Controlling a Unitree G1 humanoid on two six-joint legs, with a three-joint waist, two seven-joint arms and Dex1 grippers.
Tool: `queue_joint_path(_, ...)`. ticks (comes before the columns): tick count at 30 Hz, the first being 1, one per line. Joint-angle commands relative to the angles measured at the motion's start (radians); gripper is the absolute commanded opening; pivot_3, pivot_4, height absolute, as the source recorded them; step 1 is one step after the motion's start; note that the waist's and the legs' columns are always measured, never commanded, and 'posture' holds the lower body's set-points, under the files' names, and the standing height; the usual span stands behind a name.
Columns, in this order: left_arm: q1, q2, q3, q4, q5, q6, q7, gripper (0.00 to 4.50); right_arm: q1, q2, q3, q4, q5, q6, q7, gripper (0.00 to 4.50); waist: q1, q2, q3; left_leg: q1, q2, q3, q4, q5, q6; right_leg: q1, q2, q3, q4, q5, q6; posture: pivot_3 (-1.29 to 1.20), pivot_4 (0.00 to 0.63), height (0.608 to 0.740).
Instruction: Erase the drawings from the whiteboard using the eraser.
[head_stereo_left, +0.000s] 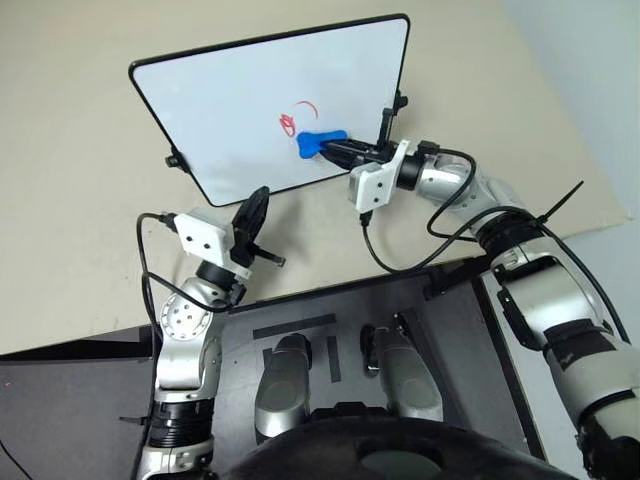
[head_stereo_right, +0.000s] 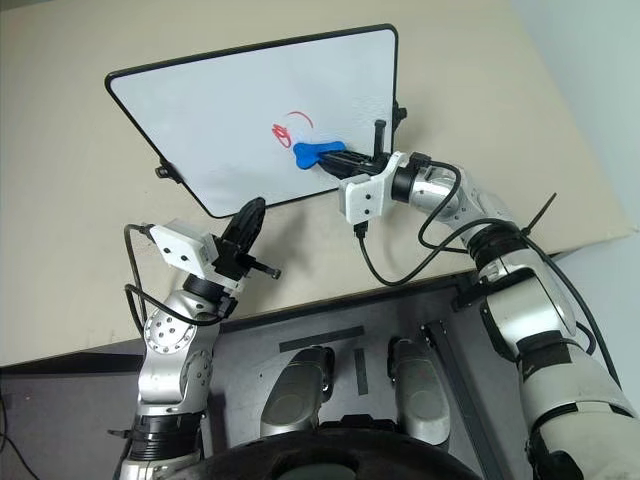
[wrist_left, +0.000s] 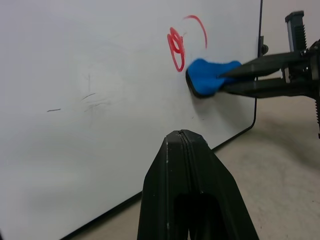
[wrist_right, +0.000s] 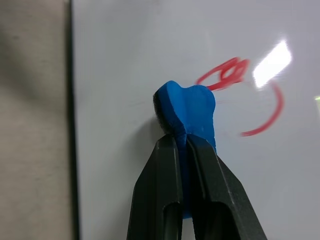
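Note:
The whiteboard (head_stereo_left: 230, 100) stands tilted on the tan table top, black-framed with small side knobs. The drawings (head_stereo_left: 297, 117), red loops and an arc, sit near its middle. My right gripper (head_stereo_left: 334, 148) is shut on the blue eraser (head_stereo_left: 316, 143), whose head rests against the board just beside and below the red loops (wrist_left: 176, 46). In the right wrist view the eraser (wrist_right: 187, 112) sticks out past the two black fingers (wrist_right: 160, 185), close to the drawings (wrist_right: 235, 75). My left gripper (head_stereo_left: 257, 205) is shut and empty, pointing at the board's lower edge without touching it.
Faint grey smudges (wrist_left: 92, 100) mark the whiteboard left of the drawings. The board's lower frame edge (wrist_left: 235, 135) meets the tan table top. A black cable (head_stereo_left: 400, 262) loops under my right wrist.

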Motion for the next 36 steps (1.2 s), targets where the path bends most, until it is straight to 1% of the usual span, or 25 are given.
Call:
queue_joint_path(1, -0.011, 0.001, 0.0, -0.011, 0.0, -0.022, -0.004, 0.0, -0.062, -0.02, -0.063, -0.034, -0.008, 0.008, -0.131, 0.01, -0.002, 0.0, 0.0, 0.0, 0.0, 0.0, 0.0, 0.0, 0.0, 0.0, 0.0, 0.0, 0.0, 0.001, 0.0, 0.0, 0.15, 0.74)
queue_joint_path(5, -0.016, 0.002, 0.001, -0.005, -0.001, -0.023, -0.006, 0.0, -0.074, -0.029, -0.067, -0.038, -0.027, 0.014, -0.201, 0.01, -0.002, 0.0, 0.0, 0.0, 0.0, 0.0, 0.0, 0.0, 0.0, 0.0, 0.0, 0.0, 0.0, 0.003, -0.001, 0.0, 0.15, 0.74)
queue_joint_path(8, -0.018, 0.002, 0.001, -0.003, -0.001, -0.024, -0.007, 0.0, -0.074, -0.026, -0.049, -0.02, -0.028, 0.013, -0.197, 0.01, -0.002, 0.0, 0.0, 0.0, 0.0, 0.0, 0.0, 0.0, 0.0, 0.0, 0.0, 0.0, -0.001, 0.002, 0.0, 0.0, 0.15, 0.74)
queue_joint_path(13, -0.02, 0.003, 0.001, -0.003, -0.001, -0.025, -0.01, 0.0, -0.034, -0.001, -0.014, -0.002, 0.015, -0.01, -0.094, 0.01, -0.004, 0.0, 0.0, 0.0, 0.0, 0.0, 0.0, 0.0, 0.0, -0.001, 0.0, 0.0, -0.002, 0.002, 0.001, 0.0, 0.15, 0.74)
queue_joint_path(19, -0.025, 0.004, 0.0, 0.002, -0.002, -0.026, -0.014, 0.0, 0.011, 0.032, 0.024, 0.002, 0.08, -0.006, 0.085, 0.01, -0.004, 0.0, 0.0, 0.001, 0.0, 0.0, -0.001, 0.0, -0.001, -0.001, 0.0, 0.0, -0.002, 0.002, 0.001, 0.0, 0.15, 0.74)
queue_joint_path(23, -0.031, 0.003, -0.001, 0.01, -0.002, -0.029, -0.017, 0.0, 0.018, 0.037, 0.025, -0.007, 0.078, 0.008, 0.115, 0.01, -0.004, 0.0, 0.0, -0.002, 0.0, 0.0, 0.0, 0.0, -0.001, -0.003, 0.0, 0.0, -0.002, 0.001, 0.001, 0.0, 0.15, 0.74)
queue_joint_path(25, -0.033, 0.002, -0.002, 0.014, -0.002, -0.031, -0.018, 0.0, 0.012, 0.039, 0.017, -0.014, 0.068, 0.015, 0.098, 0.01, -0.004, 0.0, 0.0, -0.004, 0.0, 0.0, 0.0, 0.0, -0.001, -0.004, 0.0, 0.0, -0.002, 0.002, 0.001, 0.0, 0.15, 0.74)
queue_joint_path(32, -0.036, 0.0, -0.004, 0.016, -0.003, -0.032, -0.022, 0.0, -0.043, 0.021, -0.037, -0.058, -0.018, 0.019, -0.139, 0.01, -0.004, 0.0, 0.0, -0.004, 0.0, 0.0, 0.0, -0.001, -0.001, -0.006, 0.0, 0.0, -0.002, 0.002, 0.001, 0.0, 0.15, 0.74)
queue_joint_path(36, -0.032, -0.001, -0.004, 0.013, -0.002, -0.031, -0.023, 0.0, -0.056, 0.015, -0.048, -0.08, -0.027, 0.006, -0.218, 0.01, -0.004, 0.0, 0.0, -0.004, 0.0, 0.0, 0.0, -0.001, -0.001, -0.007, 0.0, 0.0, -0.001, 0.004, -0.001, 0.0, 0.15, 0.74)
